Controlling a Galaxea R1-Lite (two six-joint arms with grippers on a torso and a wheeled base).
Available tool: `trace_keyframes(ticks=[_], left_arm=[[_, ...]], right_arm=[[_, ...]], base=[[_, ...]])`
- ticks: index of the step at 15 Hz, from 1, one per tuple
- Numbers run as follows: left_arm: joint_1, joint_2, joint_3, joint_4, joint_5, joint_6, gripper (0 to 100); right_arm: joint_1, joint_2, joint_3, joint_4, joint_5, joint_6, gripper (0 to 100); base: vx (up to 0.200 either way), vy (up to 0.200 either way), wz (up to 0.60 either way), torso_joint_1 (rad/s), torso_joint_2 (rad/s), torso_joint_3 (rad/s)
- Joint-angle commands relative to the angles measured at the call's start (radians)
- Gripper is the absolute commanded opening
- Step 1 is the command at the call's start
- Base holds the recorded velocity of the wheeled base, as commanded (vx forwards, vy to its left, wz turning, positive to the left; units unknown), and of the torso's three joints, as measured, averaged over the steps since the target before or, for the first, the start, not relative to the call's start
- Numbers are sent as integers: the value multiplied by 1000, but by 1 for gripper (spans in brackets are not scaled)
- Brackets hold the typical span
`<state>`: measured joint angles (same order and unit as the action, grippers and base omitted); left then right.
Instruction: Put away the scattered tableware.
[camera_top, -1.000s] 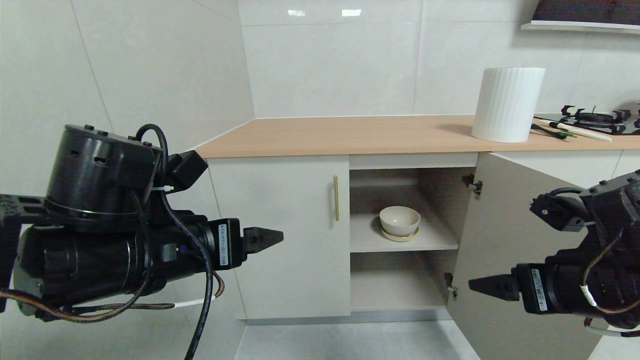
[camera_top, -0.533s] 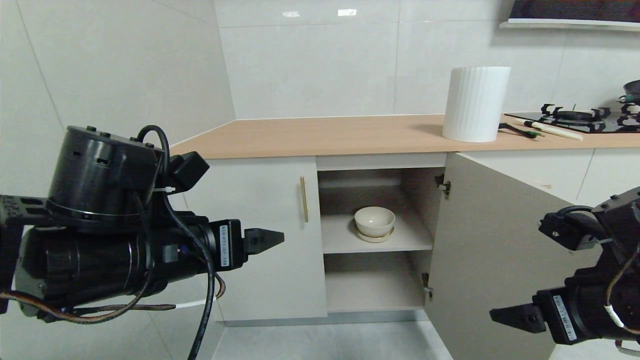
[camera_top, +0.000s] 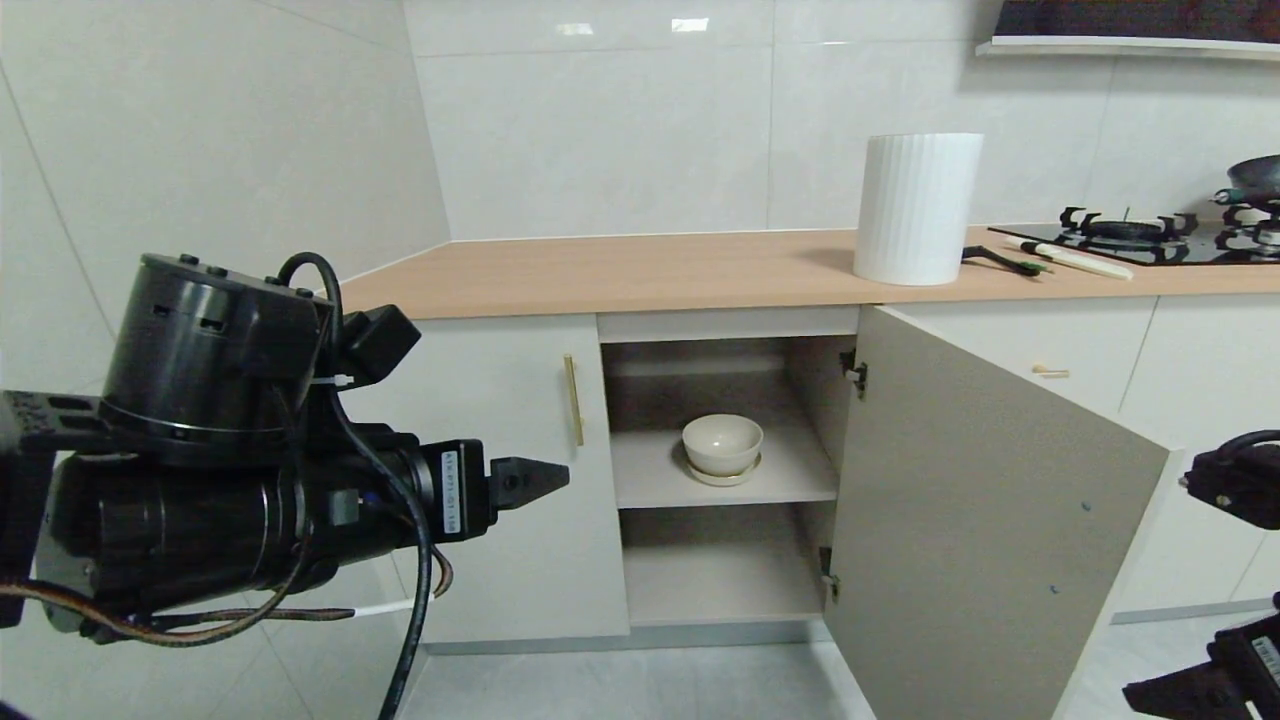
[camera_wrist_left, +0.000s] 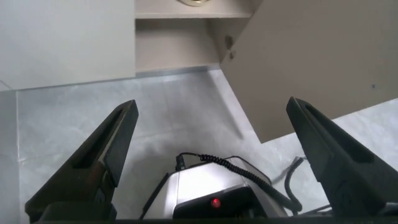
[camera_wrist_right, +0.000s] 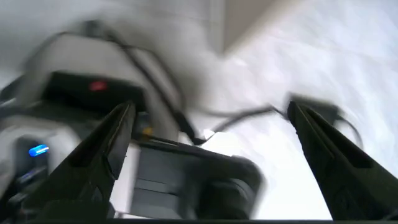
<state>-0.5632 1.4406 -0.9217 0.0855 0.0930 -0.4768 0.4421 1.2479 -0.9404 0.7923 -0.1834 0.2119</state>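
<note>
A cream bowl (camera_top: 722, 441) sits on a matching saucer (camera_top: 722, 475) near the middle of the upper shelf (camera_top: 650, 470) of a white base cabinet (camera_top: 730, 323). The cabinet's right-hand door (camera_top: 985, 500) stands swung wide open. The left-hand door (camera_top: 520, 380) is shut and carries a slim brass handle (camera_top: 572, 400). The lower shelf (camera_top: 720, 585) lies beneath the bowl's shelf.

On the wooden worktop (camera_top: 620, 268) above, a white ribbed cylinder (camera_top: 917, 208) stands upright. Just beside it, toward the gas hob (camera_top: 1130, 232), lie a pale stick-like utensil (camera_top: 1075, 260) and a dark-handled utensil (camera_top: 1003, 262); what kind they are cannot be told.

The left tool (camera_top: 535, 481) hangs in the air in front of the shut door, about level with the bowl's shelf and well apart from the bowl. The left wrist view shows its fingers (camera_wrist_left: 99, 162) spread wide with nothing between them. The right tool (camera_top: 1165, 693) is low on the robot's right, beyond the open door's free edge. In the right wrist view, though blurred, its fingers (camera_wrist_right: 93, 162) stand wide apart and hold nothing.
</note>
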Motion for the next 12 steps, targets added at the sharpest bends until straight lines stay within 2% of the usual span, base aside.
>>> trace_keyframes(ticks=[1,6,7,8,9,12], left_arm=[[2,3,0,0,1,0,100],[2,3,0,-1,1,-3,100],[2,4,0,-1,-1,-3,100],[2,3,0,-1,-1,-3,100],[2,1,-2,-1,-1,-3,100],[2,1,-2,-1,-1,-3,100]], right_arm=[[-71,-13,-26,5,-70,-2,100],[-246,21,-40,1,-237,-9,100],[-309,53,-41,-16,-249,-9,100],[-333,68,-41,-39,-251,-9,100],[-379,108,-35,-124,-251,-17,100],[-480,219,-29,-252,-249,-32,100]], base=[[0,0,0,0,0,0],[0,0,0,0,0,0],[0,0,0,0,0,0],[0,0,0,0,0,0],[0,0,0,0,0,0],[0,0,0,0,0,0]])
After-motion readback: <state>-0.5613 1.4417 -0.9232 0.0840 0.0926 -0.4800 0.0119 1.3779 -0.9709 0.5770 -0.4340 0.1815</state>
